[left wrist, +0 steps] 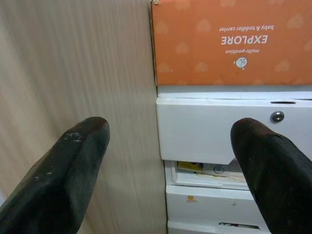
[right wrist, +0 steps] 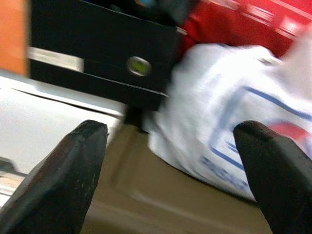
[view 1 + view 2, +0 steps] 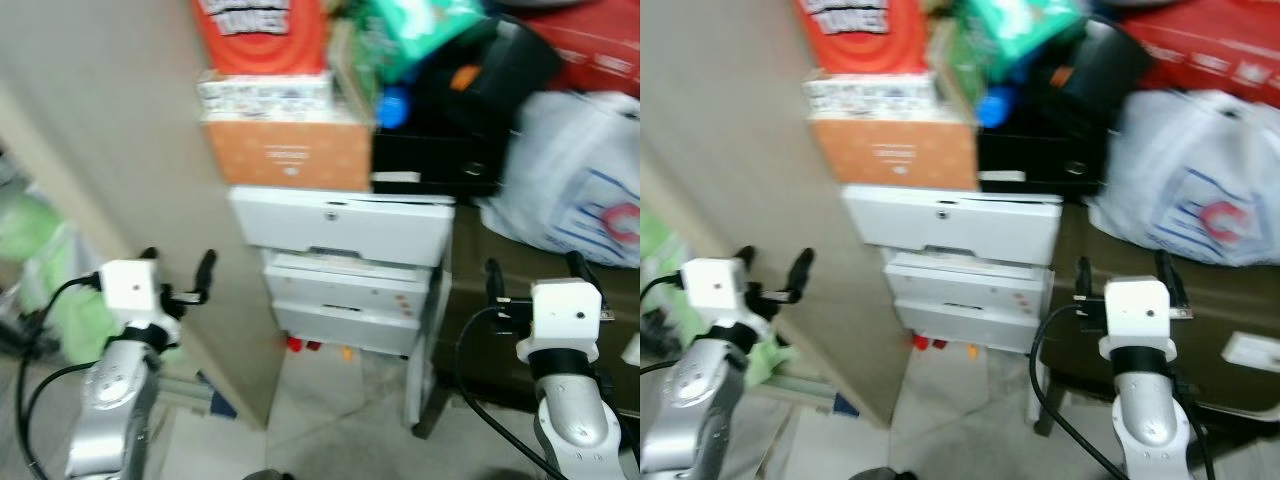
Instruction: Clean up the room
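Overhead, glossy white plastic drawers (image 3: 345,260) under matte orange cardboard box (image 3: 288,152).

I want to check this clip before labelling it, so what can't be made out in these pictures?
- Red box: head views, top cut off by the frame edge, print blurred.
- White plastic bag: its contents are hidden by the bag itself; right wrist view is motion-blurred.
- Small red and orange bits under the white drawers: too small to identify.
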Controlling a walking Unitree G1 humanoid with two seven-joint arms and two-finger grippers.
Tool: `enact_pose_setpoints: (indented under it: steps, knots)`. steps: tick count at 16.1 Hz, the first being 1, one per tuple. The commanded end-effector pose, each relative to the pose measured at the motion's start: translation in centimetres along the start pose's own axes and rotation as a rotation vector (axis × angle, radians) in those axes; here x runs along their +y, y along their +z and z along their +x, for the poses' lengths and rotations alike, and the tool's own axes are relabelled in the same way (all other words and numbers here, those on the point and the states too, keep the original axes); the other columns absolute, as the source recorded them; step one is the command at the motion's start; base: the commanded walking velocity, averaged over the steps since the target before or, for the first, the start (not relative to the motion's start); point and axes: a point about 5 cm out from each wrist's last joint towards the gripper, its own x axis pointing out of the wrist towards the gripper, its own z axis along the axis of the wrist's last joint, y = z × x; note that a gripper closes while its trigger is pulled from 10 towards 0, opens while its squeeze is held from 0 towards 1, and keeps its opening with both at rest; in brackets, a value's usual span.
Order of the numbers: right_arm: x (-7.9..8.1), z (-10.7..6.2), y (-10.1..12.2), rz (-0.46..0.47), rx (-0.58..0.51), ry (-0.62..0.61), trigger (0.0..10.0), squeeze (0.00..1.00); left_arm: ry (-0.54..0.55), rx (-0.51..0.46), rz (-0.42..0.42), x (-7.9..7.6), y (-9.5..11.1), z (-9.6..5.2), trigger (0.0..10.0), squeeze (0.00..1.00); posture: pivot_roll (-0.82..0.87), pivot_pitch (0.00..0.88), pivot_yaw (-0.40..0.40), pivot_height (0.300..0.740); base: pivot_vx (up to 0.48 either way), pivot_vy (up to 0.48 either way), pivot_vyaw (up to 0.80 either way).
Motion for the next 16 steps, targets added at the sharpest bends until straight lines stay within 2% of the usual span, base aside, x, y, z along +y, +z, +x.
enact_pose_setpoints:
  steps: [1,3,5,9,11,13,16]
  knots:
    - [0.6,0.1,0.1,-0.007,-0.008,0.034,10.0,0.00,0.050,0.038,0.017,0.9,-0.5,-0.4,10.0,0.00,-0.15,0.000,0.110,0.740,0.000,0.000,0.80]
    - [0.6,0.2,0.1,-0.005,-0.011,0.041,10.0,0.00,0.042,0.036,0.021,0.8,-0.3,-0.4,10.0,0.00,-0.15,0.000,0.108,0.740,0.000,0.000,0.80]
    - [1.1,0.5,0.0,-0.001,-0.010,0.060,10.0,0.00,-0.025,0.047,-0.010,0.0,-0.6,-0.5,10.0,0.00,-0.15,0.000,0.104,0.740,0.000,0.000,0.80]
    - [2.1,0.8,0.1,0.016,-0.013,0.098,10.0,0.00,-0.023,0.063,-0.017,-0.6,-0.9,-0.3,10.0,0.00,-0.15,0.000,0.092,0.740,0.000,0.000,0.80]
    - [2.6,1.0,-0.1,0.032,-0.007,0.101,10.0,0.00,-0.009,0.053,0.000,-0.8,-0.9,-0.2,10.0,0.00,-0.14,0.000,0.088,0.740,0.000,0.000,0.80]
    - [2.9,0.7,-0.4,0.054,0.011,0.099,10.0,0.00,-0.007,0.063,0.056,-0.7,-1.1,-0.4,10.0,0.00,-0.14,0.000,0.092,0.740,0.000,0.000,0.80]
    - [2.8,0.6,-0.6,0.063,0.017,0.104,10.0,0.00,0.034,0.095,0.077,-0.4,-1.5,-0.4,10.0,0.00,-0.14,0.000,0.098,0.740,0.000,0.000,0.80]
